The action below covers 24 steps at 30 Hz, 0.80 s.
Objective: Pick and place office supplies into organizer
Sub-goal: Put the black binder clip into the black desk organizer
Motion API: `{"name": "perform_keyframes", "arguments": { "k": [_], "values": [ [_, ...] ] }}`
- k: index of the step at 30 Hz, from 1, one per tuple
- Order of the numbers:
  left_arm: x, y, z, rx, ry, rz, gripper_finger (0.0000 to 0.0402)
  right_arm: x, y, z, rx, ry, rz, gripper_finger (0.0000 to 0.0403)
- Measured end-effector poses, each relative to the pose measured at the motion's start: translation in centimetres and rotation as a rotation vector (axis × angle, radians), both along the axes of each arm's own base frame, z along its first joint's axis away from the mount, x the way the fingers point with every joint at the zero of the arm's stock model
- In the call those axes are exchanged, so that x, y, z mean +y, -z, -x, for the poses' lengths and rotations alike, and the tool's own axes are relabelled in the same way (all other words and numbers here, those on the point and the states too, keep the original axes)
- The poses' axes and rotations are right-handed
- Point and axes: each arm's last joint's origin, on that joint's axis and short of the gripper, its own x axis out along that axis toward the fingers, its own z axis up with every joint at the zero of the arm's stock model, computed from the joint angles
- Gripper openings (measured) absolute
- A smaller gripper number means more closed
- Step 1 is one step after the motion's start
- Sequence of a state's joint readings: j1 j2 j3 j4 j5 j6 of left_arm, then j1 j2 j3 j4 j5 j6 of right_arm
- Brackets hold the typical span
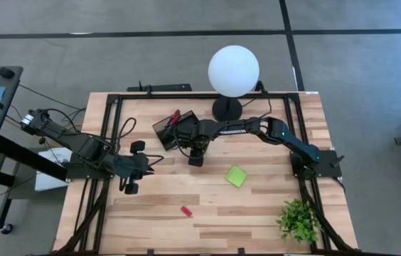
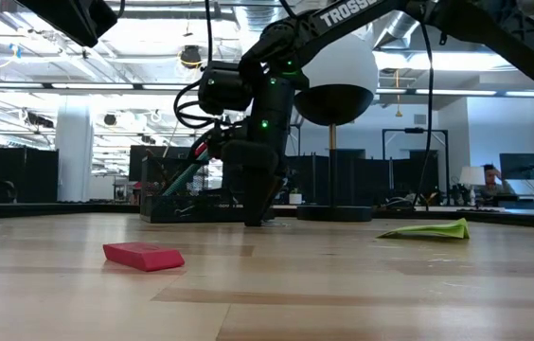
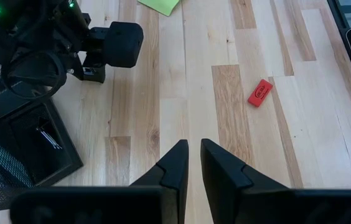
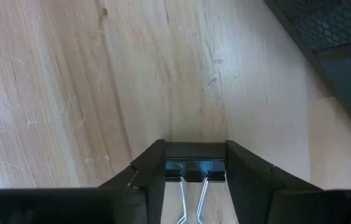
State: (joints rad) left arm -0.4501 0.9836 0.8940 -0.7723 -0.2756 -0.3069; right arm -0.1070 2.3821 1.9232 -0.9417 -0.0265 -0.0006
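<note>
Right gripper [image 4: 195, 168] fingers clamped on black binder clip [image 4: 194, 167], silver wire handles; left gripper [image 3: 193, 163] fingers nearly shut, empty.

You've got a white globe lamp [image 1: 234, 70] at the table's far edge, its round black base [image 1: 227, 109] on the wood. Small green plant [image 1: 299, 219] sits at the near right corner of the wooden table [image 1: 257, 206]. Beyond the table, in the low view: a person [image 2: 490, 180] seated at a desk w/ monitors [image 2: 523, 166], far right, plus ceiling lights.
</note>
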Motion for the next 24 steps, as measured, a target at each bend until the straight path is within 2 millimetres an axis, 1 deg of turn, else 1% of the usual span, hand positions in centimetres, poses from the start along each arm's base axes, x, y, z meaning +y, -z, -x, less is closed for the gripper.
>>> {"name": "perform_keyframes", "arguments": {
  "k": [3, 8, 10, 15, 18, 22, 24],
  "values": [
    [0.00, 0.00, 0.00, 0.000, 0.000, 0.000, 0.0038, 0.00, 0.00, 0.00, 0.000, 0.000, 0.000, 0.0131],
    [-0.01, -0.01, 0.00, 0.000, 0.000, 0.000, 0.0038, 0.00, 0.00, -0.02, -0.002, 0.000, 0.001, 0.0160],
    [0.00, 0.00, 0.00, 0.000, 0.000, 0.000, 0.0038, 0.01, 0.00, -0.02, -0.002, 0.000, 0.001, 0.0158],
    [-0.01, -0.01, 0.00, 0.000, 0.000, 0.000, 0.0038, 0.00, 0.00, -0.02, -0.002, 0.001, 0.000, 0.0128],
    [0.00, 0.00, 0.00, 0.000, 0.000, 0.000, 0.0038, 0.00, 0.00, -0.02, -0.002, 0.001, 0.000, 0.0131],
    [0.00, -0.01, 0.00, 0.000, 0.000, 0.000, 0.0038, 0.00, -0.01, -0.03, -0.003, 0.001, 0.001, 0.0150],
    [0.00, 0.00, 0.00, 0.000, 0.000, 0.000, 0.0038, 0.00, -0.01, -0.03, -0.003, 0.001, 0.001, 0.0148]
  ]
}}
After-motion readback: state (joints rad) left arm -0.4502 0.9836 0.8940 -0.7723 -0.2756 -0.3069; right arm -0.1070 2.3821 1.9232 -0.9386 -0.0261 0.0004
